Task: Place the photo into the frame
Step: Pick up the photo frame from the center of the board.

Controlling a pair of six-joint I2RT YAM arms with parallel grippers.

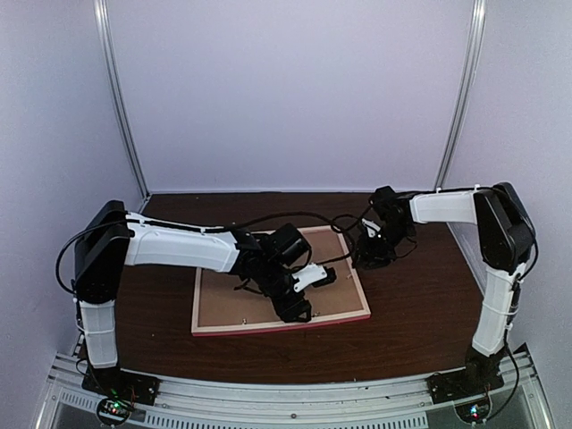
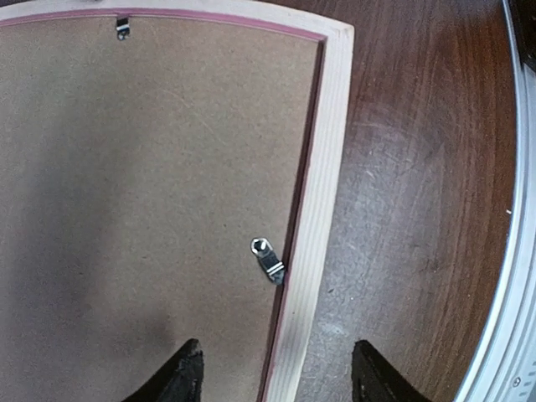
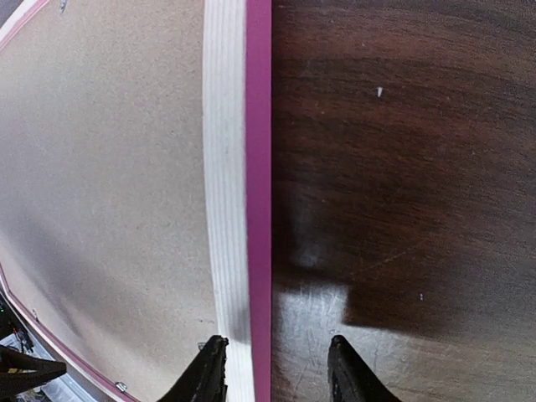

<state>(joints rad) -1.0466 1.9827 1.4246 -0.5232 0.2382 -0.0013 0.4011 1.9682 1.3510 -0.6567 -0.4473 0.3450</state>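
The left arm (image 1: 179,248) reaches in from the bench's near left corner and ends over the frame. The left pincer (image 2: 276,377) stands wide and holds nothing. In its wrist view its two dark fingers (image 2: 186,373) sit one over the board (image 2: 151,184) and one over the bare bench (image 2: 410,167), with the frame's pale rail between them. Whether either tip touches the rail I cannot tell. Just ahead of the pincer a small metal clip (image 2: 268,260) sits turned at the rail's inner edge. A second clip (image 2: 123,28) sits at the far rail.

The frame (image 1: 277,324) lies flat and face down about mid-bench, a little skewed to the bench edges, with the brown board filling its back.

The right arm (image 1: 500,241) comes from the near right corner and bends in to the middle of the frame's right rail. The right pincer (image 3: 275,373) is partly open and empty. One finger is over the brown board at the pale rail's inner edge, the other over the dark bench, clear of the pink outer edge.
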